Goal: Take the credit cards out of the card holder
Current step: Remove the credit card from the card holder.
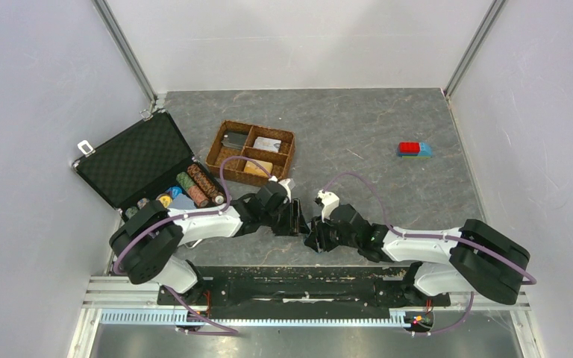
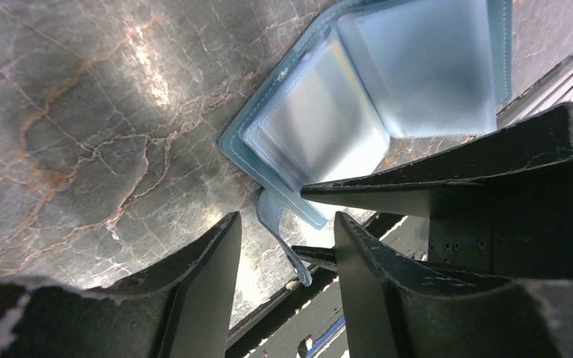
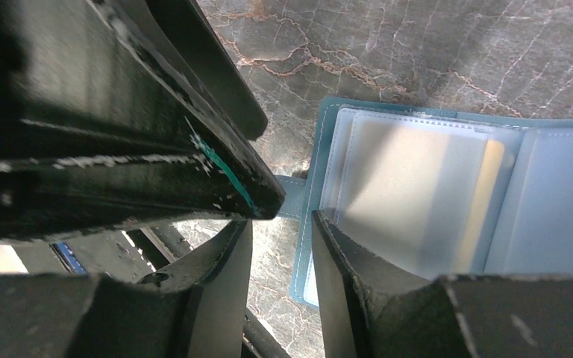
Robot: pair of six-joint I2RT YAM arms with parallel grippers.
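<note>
We are poising both grippers tip to tip over the opened card holder (image 2: 388, 89).
Our left gripper (image 2: 285, 224) is standing open, its black wedge-shaped fingers parted around the holder's thin curled strap (image 2: 272, 212) without pinching it. Our right gripper (image 3: 281, 221) is gaping narrowly and clasping nothing, with one scuffed finger lying over the stitched teal edge. The holder is lying spread in the upper right of the left wrist view, its frosted sleeves fanning from a soft teal cover on the grey veined tabletop (image 2: 104, 134). A pale yellowish card (image 3: 492, 194) is showing dimly through one sleeve.
</note>
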